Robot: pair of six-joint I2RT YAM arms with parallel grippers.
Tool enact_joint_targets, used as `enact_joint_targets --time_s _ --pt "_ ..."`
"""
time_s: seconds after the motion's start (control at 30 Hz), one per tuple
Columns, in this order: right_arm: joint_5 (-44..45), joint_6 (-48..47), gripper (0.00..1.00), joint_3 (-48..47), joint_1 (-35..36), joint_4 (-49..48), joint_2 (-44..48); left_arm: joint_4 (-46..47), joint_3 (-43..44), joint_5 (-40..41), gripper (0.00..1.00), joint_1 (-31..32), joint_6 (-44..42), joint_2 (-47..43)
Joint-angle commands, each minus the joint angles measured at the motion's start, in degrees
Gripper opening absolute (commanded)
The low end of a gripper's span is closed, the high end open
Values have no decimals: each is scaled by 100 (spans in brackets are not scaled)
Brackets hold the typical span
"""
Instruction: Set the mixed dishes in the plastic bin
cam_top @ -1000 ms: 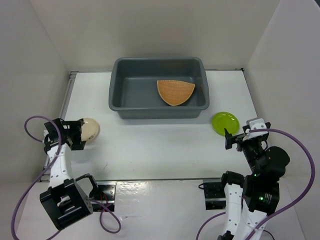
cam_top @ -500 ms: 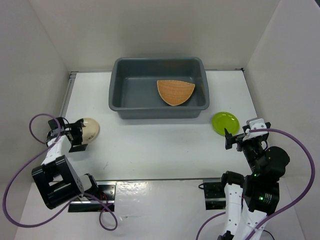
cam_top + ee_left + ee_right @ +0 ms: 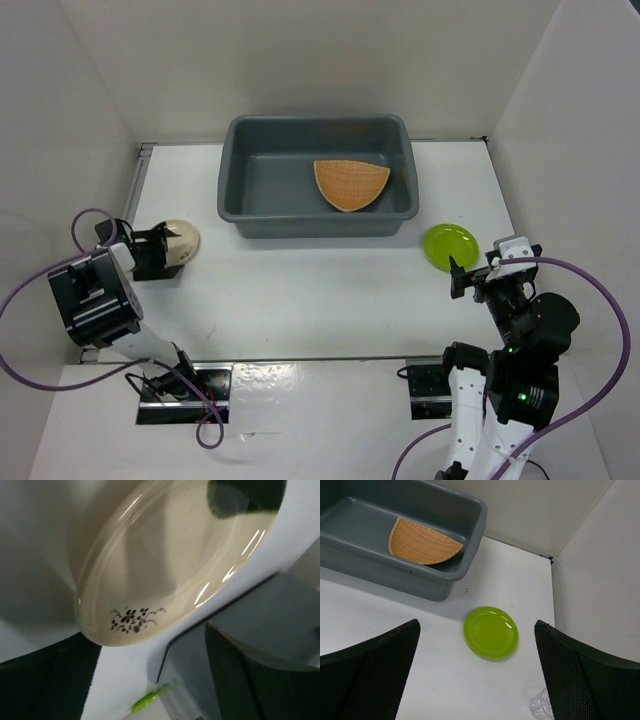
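One plate point(image 3: 350, 184) binned; bowl point(image 3: 185, 239), green plate point(image 3: 450, 245) out; right fingers point(image 3: 585, 680) apart, left fingers point(image 3: 45, 682) unclear.

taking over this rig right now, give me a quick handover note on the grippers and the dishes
Left gripper: at the cream round bowl on the left of the white table, fingers flanking it; whether it is clamped cannot be told.
Right gripper: open and empty, high above the table, well away from the lime-green round plate.
Done: the orange-tan woven rounded-triangle plate lies inside the dark grey plastic bin.
Left: the bowl and the green plate, both outside the bin.
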State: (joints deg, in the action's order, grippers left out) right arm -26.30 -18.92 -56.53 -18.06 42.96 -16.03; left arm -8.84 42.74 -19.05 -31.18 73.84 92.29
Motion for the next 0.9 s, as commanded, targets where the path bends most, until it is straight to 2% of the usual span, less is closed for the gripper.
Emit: enact_joint_targets --time_s 0.0,0.07,0.1,0.2,0.23,0.3,0.5,0.7,0.83,0.87 --pt "38 81 99 37 -48 -244 -76 66 -381 262 87 -2 -643 772" --pt "38 81 99 37 -48 -244 -76 216 -442 261 75 -2 -713 773" --pt "90 81 99 37 -48 -244 -76 277 -442 209 58 -54 -766 773" --pt "90 81 99 37 -48 -244 -76 383 -495 130 30 -55 -836 773" --pt "90 81 99 37 -48 -244 -76 383 -443 77 14 -116 -837 842" --pt "90 81 99 37 -48 -244 -76 383 -355 -72 0 -177 -976 896" --pt "90 81 99 37 -48 -244 -76 190 -223 -125 0 -240 -1100 607" --pt "90 81 99 37 -48 -244 -23 -319 373 -432 0 -240 -1153 -718" --pt "90 81 99 37 -48 -244 -23 -268 1042 -977 0 -240 -820 -1528" --pt "90 81 99 37 -48 -244 -23 -50 1165 -1039 0 -48 -706 -1913"
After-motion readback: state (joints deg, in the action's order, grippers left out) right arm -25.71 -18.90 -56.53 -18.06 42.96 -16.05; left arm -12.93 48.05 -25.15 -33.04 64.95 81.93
